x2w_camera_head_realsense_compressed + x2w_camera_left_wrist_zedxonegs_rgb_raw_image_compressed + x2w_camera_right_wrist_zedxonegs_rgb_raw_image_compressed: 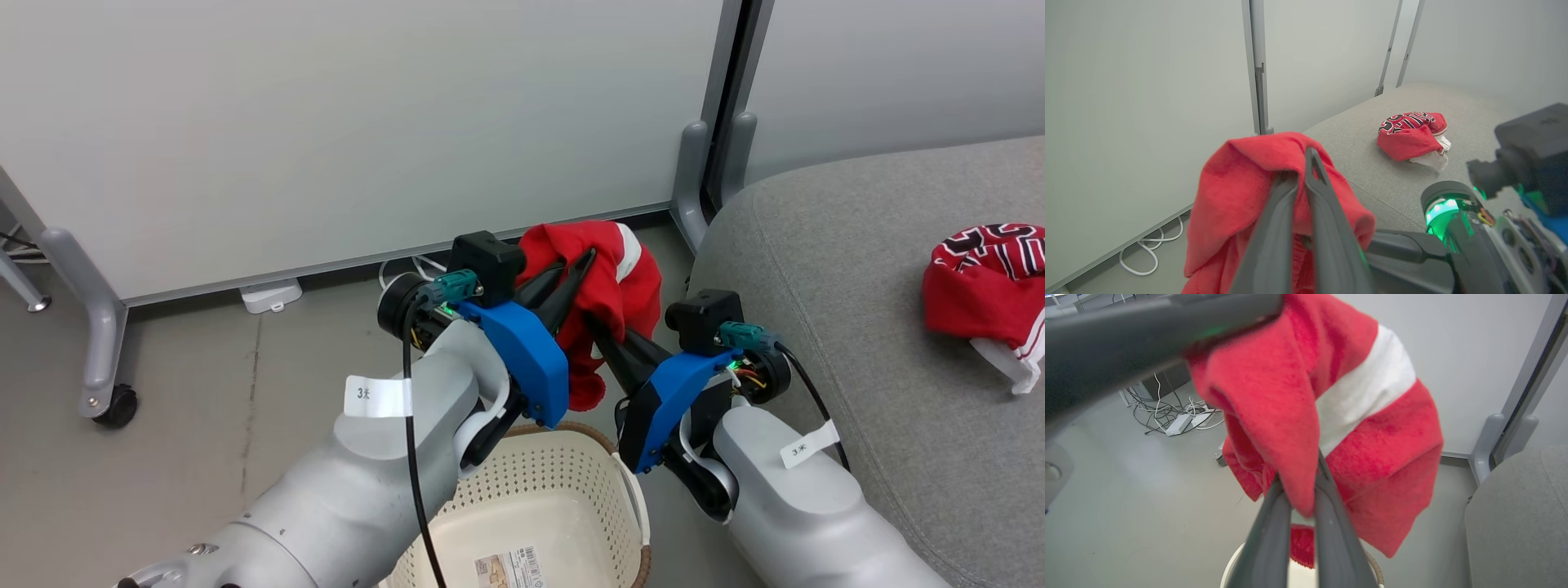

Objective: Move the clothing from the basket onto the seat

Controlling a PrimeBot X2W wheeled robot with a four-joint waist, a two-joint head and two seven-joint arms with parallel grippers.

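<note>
Cream basket [545, 478] on the floor, low centre, label sticker [510, 569] on its bottom. Above its far rim, the left gripper [574, 278] is clenched on the red shorts [611, 273], which hang in the air with the white band showing. Just right, the right gripper [602, 333] pinches a lower fold of the same shorts. Grey seat [849, 269] at right; the jersey [984, 294] lies crumpled on it, well apart from the shorts.
</note>
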